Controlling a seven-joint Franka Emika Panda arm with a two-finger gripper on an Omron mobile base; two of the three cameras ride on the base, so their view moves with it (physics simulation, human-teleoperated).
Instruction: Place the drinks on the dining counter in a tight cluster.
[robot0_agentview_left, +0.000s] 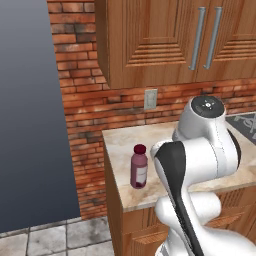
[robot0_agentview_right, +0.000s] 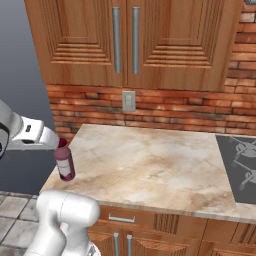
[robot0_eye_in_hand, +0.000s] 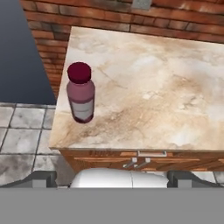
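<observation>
Gripper (robot0_eye_in_hand: 106, 175) open, holding nothing; drop onto juice bottle (robot0_eye_in_hand: 81, 93) mid-left of frame, grip body below cap, keep upright near desk (robot0_eye_in_hand: 166, 87) edge.

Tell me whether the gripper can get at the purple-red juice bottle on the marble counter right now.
Probably yes: the stout purple-red juice bottle stands upright, alone near the marble counter's corner, nothing beside it, and the open gripper faces it.

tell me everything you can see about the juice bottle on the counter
The juice bottle is stout, with a translucent purple-red body, a round maroon cap and a pale label band around its lower half; it looks like plastic. It stands upright and capped near the left front corner of the marble counter, resting on its base. Nothing else touches it.
</observation>
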